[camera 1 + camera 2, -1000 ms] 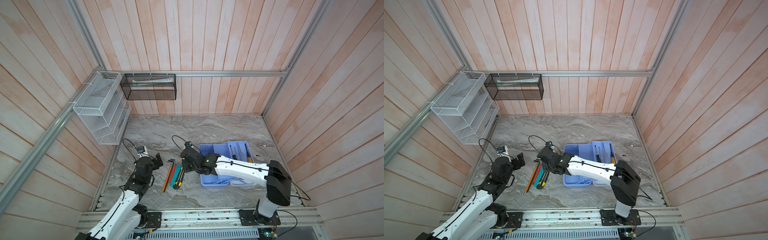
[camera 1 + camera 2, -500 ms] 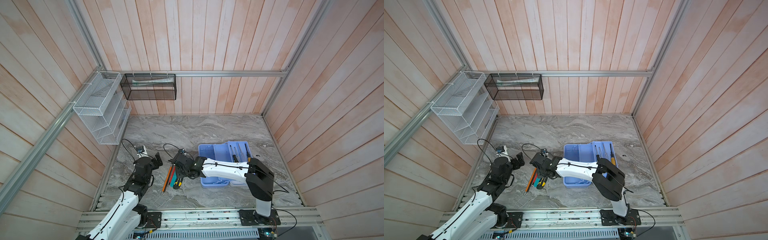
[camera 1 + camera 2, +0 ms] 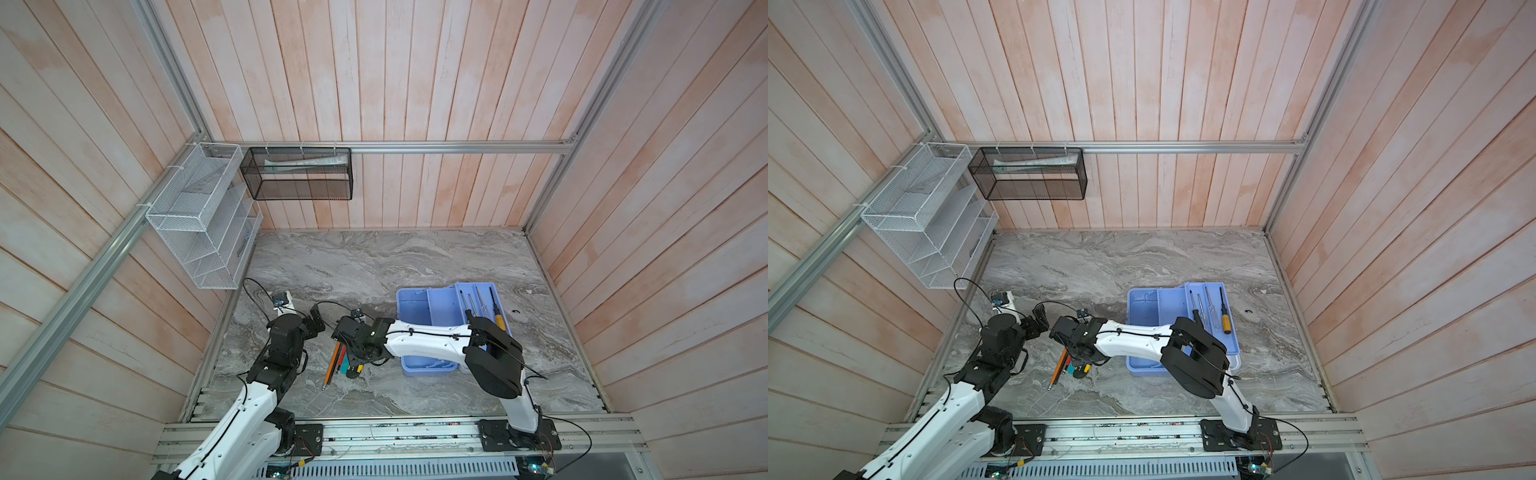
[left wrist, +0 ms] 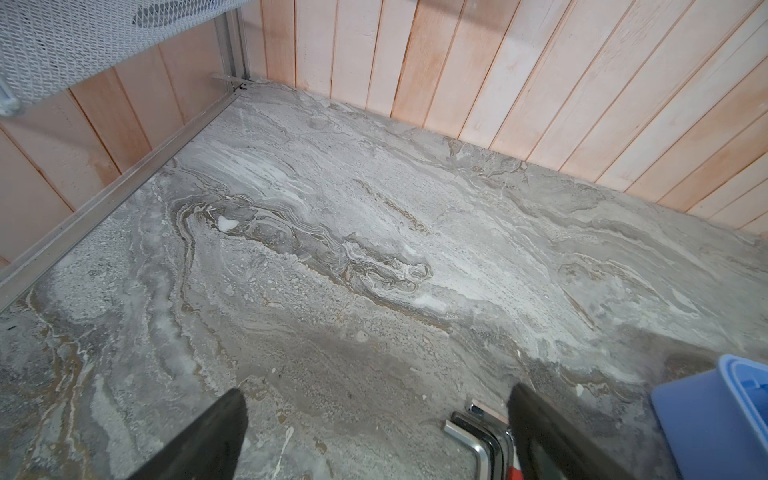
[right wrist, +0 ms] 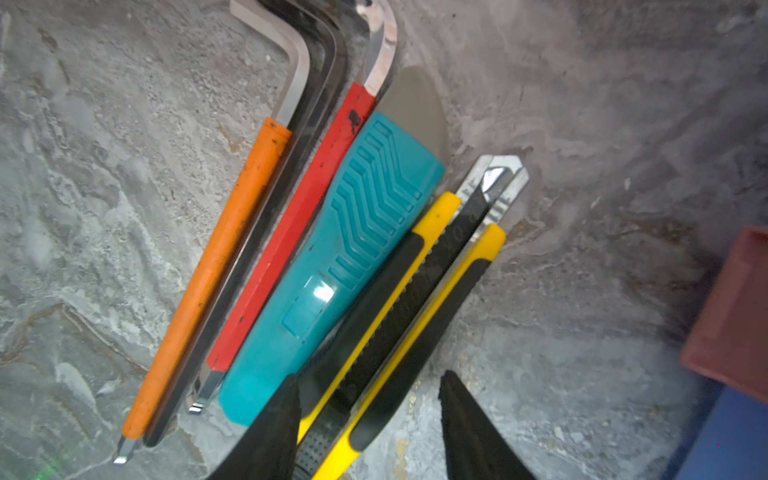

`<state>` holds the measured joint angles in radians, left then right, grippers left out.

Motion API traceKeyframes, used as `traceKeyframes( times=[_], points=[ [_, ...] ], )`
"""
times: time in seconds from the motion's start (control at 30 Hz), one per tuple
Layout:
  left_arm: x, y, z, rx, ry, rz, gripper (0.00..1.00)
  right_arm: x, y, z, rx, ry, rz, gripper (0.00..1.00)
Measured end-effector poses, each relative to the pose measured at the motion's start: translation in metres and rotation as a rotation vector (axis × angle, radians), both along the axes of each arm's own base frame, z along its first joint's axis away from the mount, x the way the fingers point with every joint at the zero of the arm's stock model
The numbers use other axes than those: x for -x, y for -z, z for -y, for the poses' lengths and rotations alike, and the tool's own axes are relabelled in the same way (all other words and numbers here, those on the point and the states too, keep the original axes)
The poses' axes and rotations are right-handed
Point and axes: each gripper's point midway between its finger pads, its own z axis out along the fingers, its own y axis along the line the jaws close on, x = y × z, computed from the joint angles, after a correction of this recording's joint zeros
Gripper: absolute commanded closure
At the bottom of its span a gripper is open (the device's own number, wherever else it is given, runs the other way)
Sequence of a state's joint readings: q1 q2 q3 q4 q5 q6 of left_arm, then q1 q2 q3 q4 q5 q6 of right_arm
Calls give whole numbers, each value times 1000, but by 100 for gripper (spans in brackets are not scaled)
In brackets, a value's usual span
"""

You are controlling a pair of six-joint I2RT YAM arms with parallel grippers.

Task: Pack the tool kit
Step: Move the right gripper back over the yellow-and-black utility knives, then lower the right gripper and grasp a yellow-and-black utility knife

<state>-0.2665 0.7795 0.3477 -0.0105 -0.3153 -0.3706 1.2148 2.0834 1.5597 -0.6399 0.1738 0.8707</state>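
Note:
The tool kit's light blue base (image 3: 415,300) (image 3: 1144,309) lies open on the marble, with its tray (image 3: 496,291) of small screwdrivers (image 3: 1208,309) resting across it. Left of it lies a row of loose tools: orange stick (image 5: 216,257) (image 3: 332,365), red-sleeved hex key (image 5: 291,232), teal tool (image 5: 353,249) and a yellow-black utility knife (image 5: 415,291). My right gripper (image 5: 369,377) (image 3: 353,353) is open just above the knife's rear end, one finger on each side. My left gripper (image 4: 374,390) (image 3: 316,322) hangs wide open and holds nothing, beside the bent hex key ends (image 4: 478,436).
A white wire rack (image 3: 199,216) and a black mesh basket (image 3: 299,174) hang on the far left walls. The left wall rail (image 4: 124,183) runs close to my left gripper. A blurred pinkish-red part (image 5: 731,316) shows beside the blue case wall (image 5: 727,440).
My right arm has swung left from the case to over the row of loose tools, and its jaws have widened a little. The left arm has stayed put.

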Motion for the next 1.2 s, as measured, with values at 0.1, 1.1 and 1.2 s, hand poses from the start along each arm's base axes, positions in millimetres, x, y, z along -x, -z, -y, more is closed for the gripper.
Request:
traceKeyframes(
  times=[0.1, 1.1, 1.2],
  points=[
    [0, -1, 0, 1, 0, 4, 1, 2, 3, 5, 25, -1, -9, 47],
    [0, -1, 0, 0, 0, 4, 0, -12, -11, 13, 98, -27, 25, 40],
    [0, -1, 0, 0, 0, 4, 1, -11, 2, 14, 127, -26, 11, 40]
  ],
)
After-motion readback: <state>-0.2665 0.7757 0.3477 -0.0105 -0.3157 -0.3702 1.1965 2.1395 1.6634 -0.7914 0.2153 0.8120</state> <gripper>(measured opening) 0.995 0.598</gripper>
